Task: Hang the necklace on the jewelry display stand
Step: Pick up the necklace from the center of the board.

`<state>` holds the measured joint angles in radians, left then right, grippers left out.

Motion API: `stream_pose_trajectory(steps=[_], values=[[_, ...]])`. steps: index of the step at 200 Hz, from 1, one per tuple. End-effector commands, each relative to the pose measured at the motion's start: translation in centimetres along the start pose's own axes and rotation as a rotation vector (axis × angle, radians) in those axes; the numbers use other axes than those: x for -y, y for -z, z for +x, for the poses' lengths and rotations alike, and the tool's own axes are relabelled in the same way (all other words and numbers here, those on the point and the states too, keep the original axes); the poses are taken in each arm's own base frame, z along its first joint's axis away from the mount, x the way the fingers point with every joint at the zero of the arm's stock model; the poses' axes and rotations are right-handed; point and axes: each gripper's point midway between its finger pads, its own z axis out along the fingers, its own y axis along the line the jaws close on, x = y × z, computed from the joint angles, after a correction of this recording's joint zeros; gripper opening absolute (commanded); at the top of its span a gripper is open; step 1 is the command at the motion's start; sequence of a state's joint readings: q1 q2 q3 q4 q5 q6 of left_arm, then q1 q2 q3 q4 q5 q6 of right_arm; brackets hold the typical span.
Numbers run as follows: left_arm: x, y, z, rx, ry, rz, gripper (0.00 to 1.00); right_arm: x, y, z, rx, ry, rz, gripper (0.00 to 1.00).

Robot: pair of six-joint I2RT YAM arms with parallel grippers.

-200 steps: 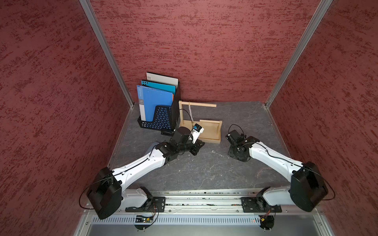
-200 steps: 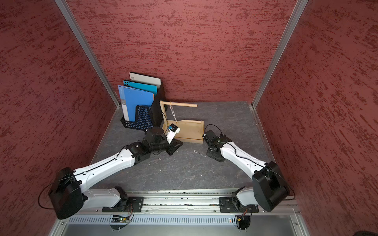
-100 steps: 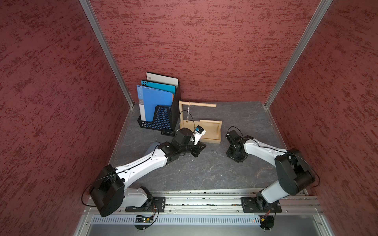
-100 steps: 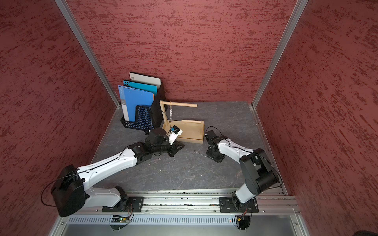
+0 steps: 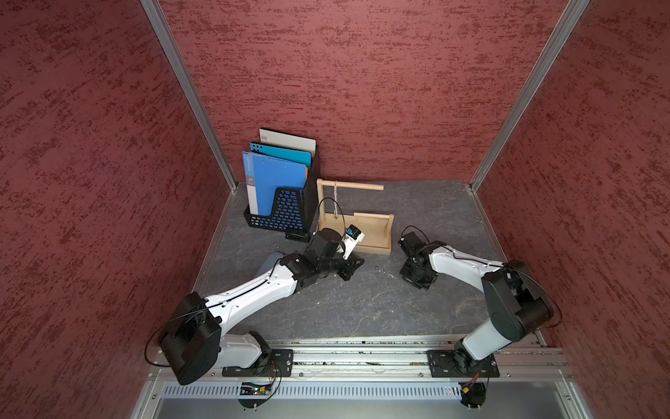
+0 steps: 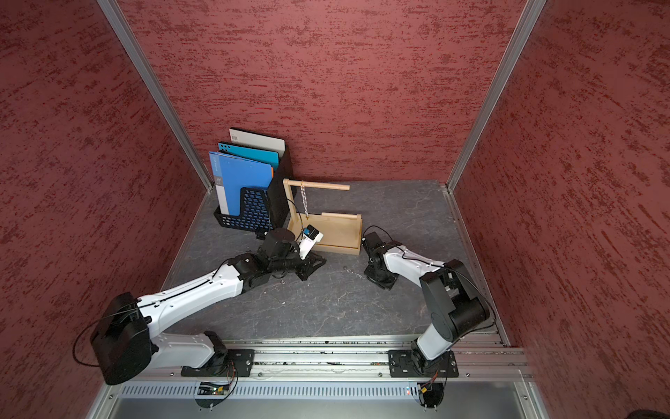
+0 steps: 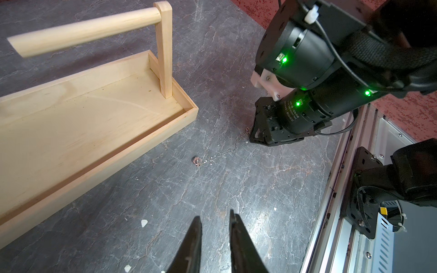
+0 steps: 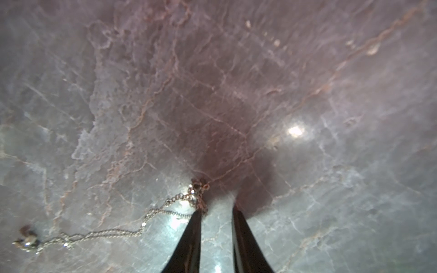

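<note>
A thin silver necklace [image 7: 222, 153] lies loose on the dark table, its pendant [image 7: 196, 161] nearest the jewelry display stand [image 7: 142, 139]. The stand is pale wood with a tray base [image 5: 373, 247], seen in both top views [image 6: 340, 248]. My right gripper [image 8: 216, 210] points down at the table, open by a narrow gap with nothing between the fingers. The necklace's clasp end [image 8: 197, 189] lies bunched at the tip of one finger [image 8: 194, 227]. My left gripper [image 7: 215, 215] hovers well above the table in front of the tray, narrowly open and empty, some way from the pendant.
A beaded chain [image 5: 336, 203] hangs from the stand's tall dowel [image 5: 357, 185]. A black mesh file rack [image 5: 279, 214] with blue folders stands left of the stand against the back wall. Small pale flecks [image 7: 143, 222] dot the table. The metal rail [image 5: 362, 357] runs along the front.
My right arm's elbow has swung inward and up while its gripper stayed over the necklace's end. The left arm has barely moved.
</note>
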<state>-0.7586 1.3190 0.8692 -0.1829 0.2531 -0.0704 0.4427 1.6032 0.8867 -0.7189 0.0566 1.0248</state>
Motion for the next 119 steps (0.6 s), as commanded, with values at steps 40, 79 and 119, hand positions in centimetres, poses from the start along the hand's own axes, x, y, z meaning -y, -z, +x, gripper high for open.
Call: stream_pose_trajectory(steps=[40,79,119], values=[[-0.1,-0.2,0.7,-0.019,-0.012,0.000,0.23,-1.3,1.4,-1.6,0.072,-0.021,-0.063,0.27],[-0.1,0.0,0.7,-0.017,-0.016,-0.006,0.24,-0.5,-0.1,-1.1,0.049,-0.015,-0.019,0.25],[-0.2,0.2,0.9,-0.020,-0.015,-0.007,0.24,0.6,-1.7,-0.6,0.032,0.001,0.035,0.25]])
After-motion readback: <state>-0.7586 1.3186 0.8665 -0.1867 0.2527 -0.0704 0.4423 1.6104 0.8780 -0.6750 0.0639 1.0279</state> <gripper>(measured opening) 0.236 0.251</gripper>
